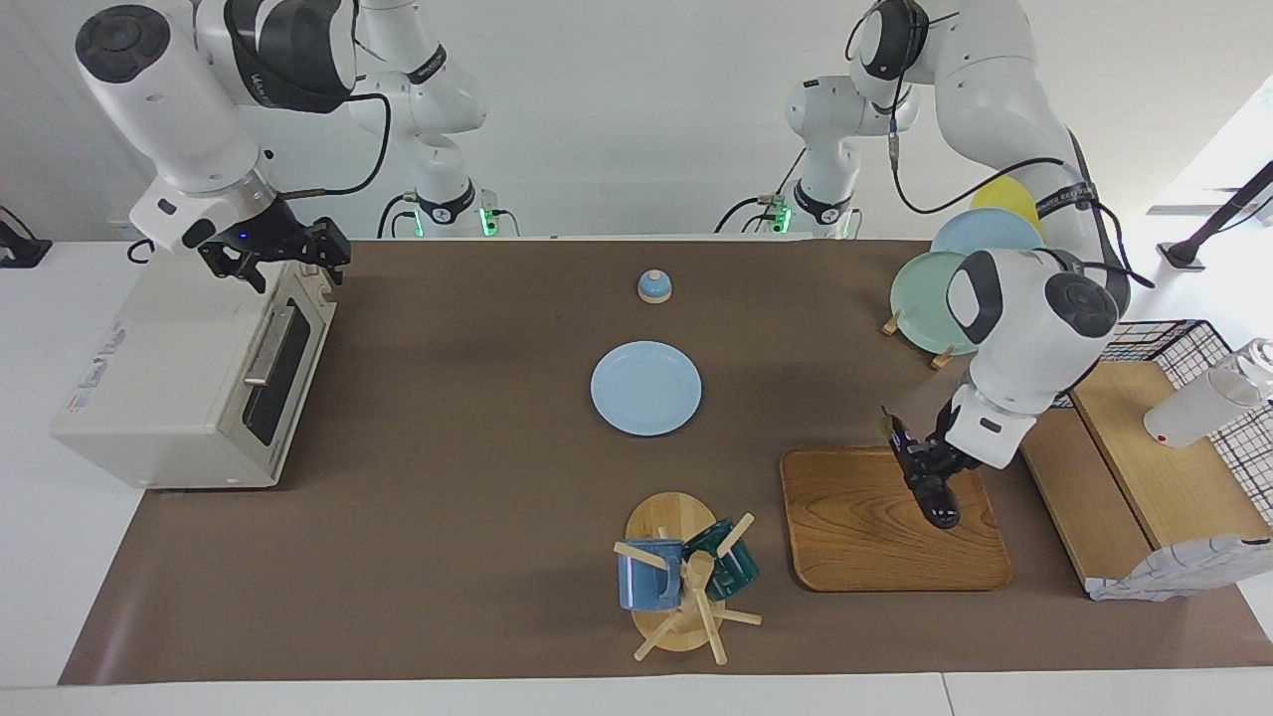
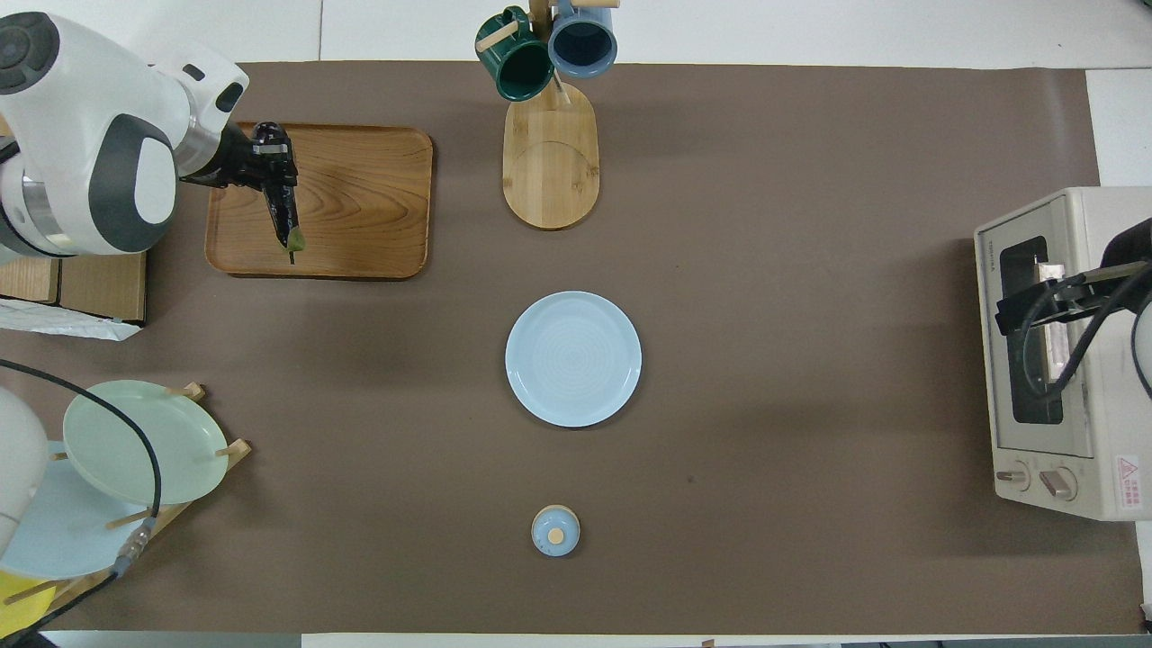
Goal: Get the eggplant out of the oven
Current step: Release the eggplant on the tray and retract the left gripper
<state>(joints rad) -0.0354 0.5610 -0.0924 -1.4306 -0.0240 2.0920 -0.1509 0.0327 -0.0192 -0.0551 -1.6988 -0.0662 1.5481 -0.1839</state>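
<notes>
The dark purple eggplant (image 1: 940,502) is out of the oven, tilted over the wooden tray (image 1: 855,527) with its green stem tip up. My left gripper (image 1: 927,469) is shut on it just above the tray. In the overhead view the eggplant (image 2: 284,209) lies lengthwise over the tray (image 2: 360,198), with my left gripper (image 2: 259,166) at its thick end. The cream-white oven (image 1: 169,378) stands at the right arm's end of the table, its door shut. My right gripper (image 1: 303,257) hovers over the oven's top front edge; it also shows over the oven (image 2: 1071,477) in the overhead view (image 2: 1030,310).
A light blue plate (image 1: 646,388) lies mid-table, with a small blue lidded pot (image 1: 654,286) nearer to the robots. A mug stand (image 1: 676,587) holds a blue and a green mug beside the tray. A plate rack (image 1: 935,298) and a wooden box (image 1: 1144,467) stand at the left arm's end.
</notes>
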